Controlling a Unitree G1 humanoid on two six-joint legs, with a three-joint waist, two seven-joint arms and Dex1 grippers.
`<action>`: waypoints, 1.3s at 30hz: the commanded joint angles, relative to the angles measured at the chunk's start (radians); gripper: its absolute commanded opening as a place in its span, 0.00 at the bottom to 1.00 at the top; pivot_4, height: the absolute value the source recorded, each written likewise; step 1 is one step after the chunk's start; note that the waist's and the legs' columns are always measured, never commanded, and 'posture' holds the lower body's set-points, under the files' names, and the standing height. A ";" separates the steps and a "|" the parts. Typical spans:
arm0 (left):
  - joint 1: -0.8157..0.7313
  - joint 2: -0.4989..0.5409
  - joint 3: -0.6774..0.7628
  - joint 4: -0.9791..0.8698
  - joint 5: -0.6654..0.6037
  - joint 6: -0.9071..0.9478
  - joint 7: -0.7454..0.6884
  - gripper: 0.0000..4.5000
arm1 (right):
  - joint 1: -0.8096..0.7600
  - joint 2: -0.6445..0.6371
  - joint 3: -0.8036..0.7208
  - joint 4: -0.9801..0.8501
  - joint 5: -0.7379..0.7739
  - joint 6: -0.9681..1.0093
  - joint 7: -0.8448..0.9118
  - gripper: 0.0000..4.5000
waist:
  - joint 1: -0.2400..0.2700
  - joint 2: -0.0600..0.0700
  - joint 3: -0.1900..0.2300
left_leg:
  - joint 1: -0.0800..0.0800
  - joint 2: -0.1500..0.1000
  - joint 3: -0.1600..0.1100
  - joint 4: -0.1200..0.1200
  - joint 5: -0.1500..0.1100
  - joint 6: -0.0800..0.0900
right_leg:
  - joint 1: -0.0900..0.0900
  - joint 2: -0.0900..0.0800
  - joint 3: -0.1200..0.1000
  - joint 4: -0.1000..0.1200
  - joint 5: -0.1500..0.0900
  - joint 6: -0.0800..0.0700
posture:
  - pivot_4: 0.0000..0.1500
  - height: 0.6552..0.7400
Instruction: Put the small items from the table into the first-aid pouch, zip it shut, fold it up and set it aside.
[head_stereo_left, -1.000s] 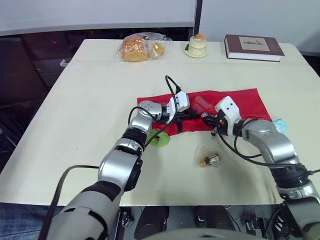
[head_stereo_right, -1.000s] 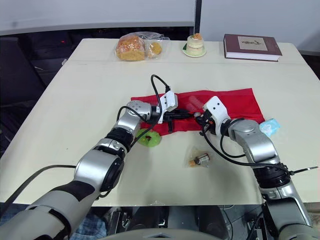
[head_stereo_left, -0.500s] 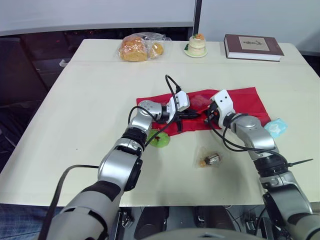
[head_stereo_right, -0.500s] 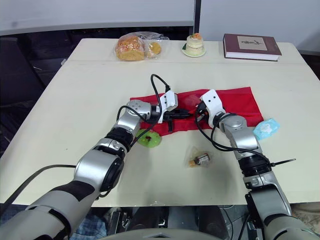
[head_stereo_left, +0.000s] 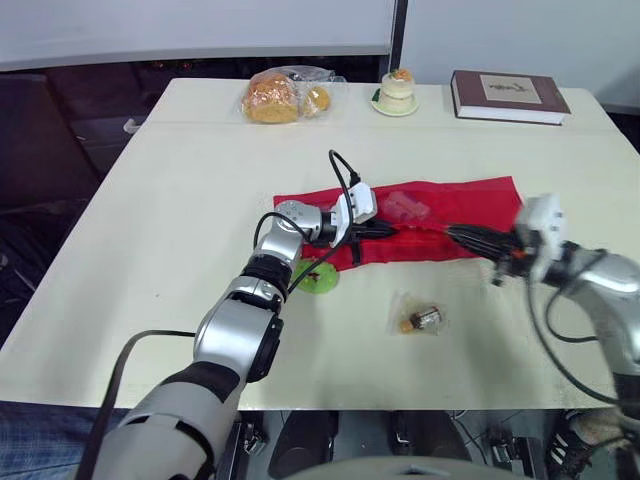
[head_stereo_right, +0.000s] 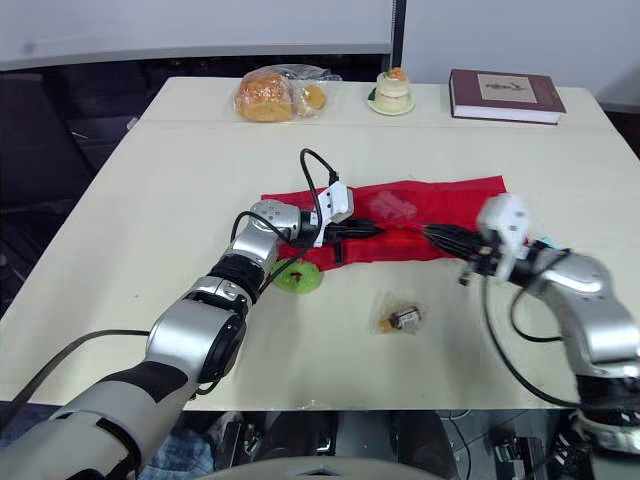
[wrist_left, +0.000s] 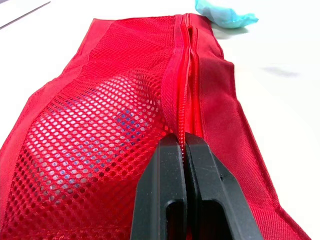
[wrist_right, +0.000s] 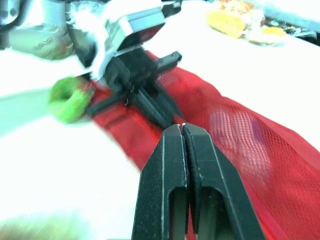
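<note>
Eye: pouch flat mid-table, nearer the right edge; green item and wrapped item between it and the near edge | Left wrist: my left gripper pressed closed, tips on the pouch's zip | Right wrist: my right gripper closed tight, over the pouch.

At eleven o'clock, near the far edge: clear plastic bag holding a golden-brown bread loaf and a smaller bun, side by side. At twelve o'clock, near the bag: small round layered cake, white with an orange topping, upright on a pale plate. At one o'clock, apart from the cake: dark maroon book, closed, lying flat, pale label on its cover. Further back at twelve: dark vertical post against a white wall.
</note>
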 joint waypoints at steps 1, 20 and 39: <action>-0.007 0.003 0.005 -0.028 -0.016 -0.012 -0.007 0.00 | 0.121 -0.124 -0.249 -0.041 0.159 0.034 0.164 0.43 | 0.000 0.000 0.000 | 0.000 0.000 0.001 0.000 0.000 0.000 | 0.000 0.000 0.000 0.000 0.000 0.000 | 1.00 1.00; 0.010 0.017 -0.002 -0.021 -0.005 -0.029 -0.024 0.00 | 0.360 -0.421 -0.658 0.235 0.161 -0.005 0.610 0.99 | -0.001 -0.001 0.000 | 0.002 0.001 0.003 0.000 0.000 0.000 | 0.002 0.000 0.003 -0.001 0.000 0.000 | 1.00 1.00; 0.006 -0.001 -0.014 -0.024 0.003 -0.033 -0.018 0.00 | 0.168 -0.145 0.165 -0.032 -0.327 -0.302 0.241 0.99 | -0.002 -0.001 0.000 | 0.003 0.000 0.003 0.002 0.000 0.000 | 0.002 0.000 0.002 0.000 0.000 0.000 | 1.00 1.00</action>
